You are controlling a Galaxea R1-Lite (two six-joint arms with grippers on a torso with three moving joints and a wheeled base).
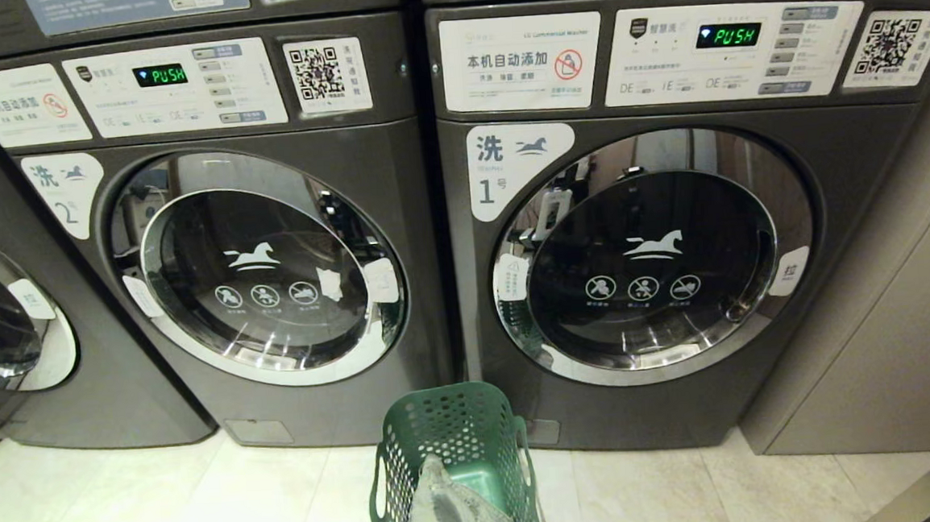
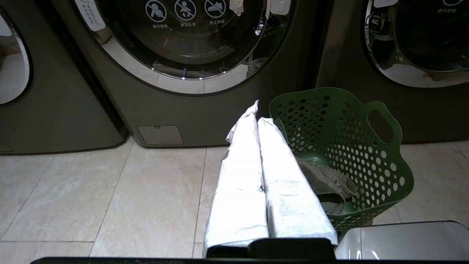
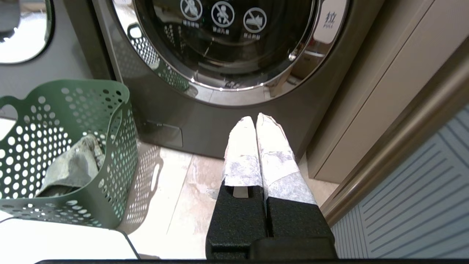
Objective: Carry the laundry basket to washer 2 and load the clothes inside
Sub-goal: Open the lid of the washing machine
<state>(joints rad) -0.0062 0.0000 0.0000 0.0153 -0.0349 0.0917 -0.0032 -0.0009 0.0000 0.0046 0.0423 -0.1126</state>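
The dark green perforated plastic laundry basket (image 1: 453,455) stands on the pale tiled floor (image 1: 165,513) before the gap between dark grey front-loading washer 2 (image 1: 255,266) and washer 1, holding the wrinkled grey-green clothes (image 1: 456,512). The left gripper (image 2: 256,113) and right gripper (image 3: 255,121) both hang empty, fingers pressed together.

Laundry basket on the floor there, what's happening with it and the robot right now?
Nothing is being handled yet. The green laundry basket sits on the tiled floor in front of the gap between washer 2 and washer 1, with the grey-green clothes inside. Both washer doors are closed. The left gripper and right gripper are shut, empty and apart from the basket.
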